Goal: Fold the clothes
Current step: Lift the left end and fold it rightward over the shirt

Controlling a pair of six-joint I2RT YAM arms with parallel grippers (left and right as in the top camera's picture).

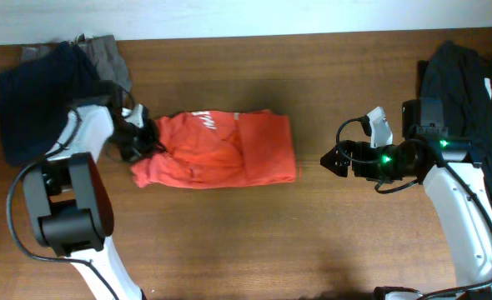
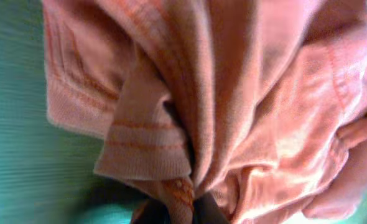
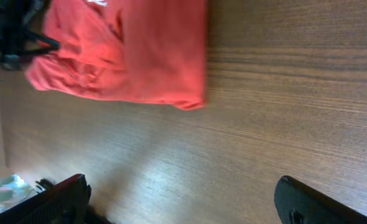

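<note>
An orange-red shirt (image 1: 229, 150) lies left of the middle of the wooden worktop (image 1: 313, 242). It is already folded down to a rough rectangle, with white lettering (image 1: 208, 121) showing near its far edge. Its right edge is straight and tidy. Its left end is rumpled and bunched.

The left claw (image 1: 136, 138) is closed on that bunched left end. Seen from its wrist, the cloth is drawn into tight pleats where the tips pinch it. The right claw (image 1: 329, 160) stands wide open and holds nothing. It hovers over bare wood near the shirt's right edge, apart from it.

In the far left corner a navy garment (image 1: 33, 92) and a grey garment (image 1: 112, 54) lie folded in a stack. At the far right a black garment (image 1: 459, 71) lies crumpled.

I judge the shirt to be mostly folded, with its left end wanting to be smoothed or turned in. Of the other three garments only the black one looks untouched, so part of the task remains.
</note>
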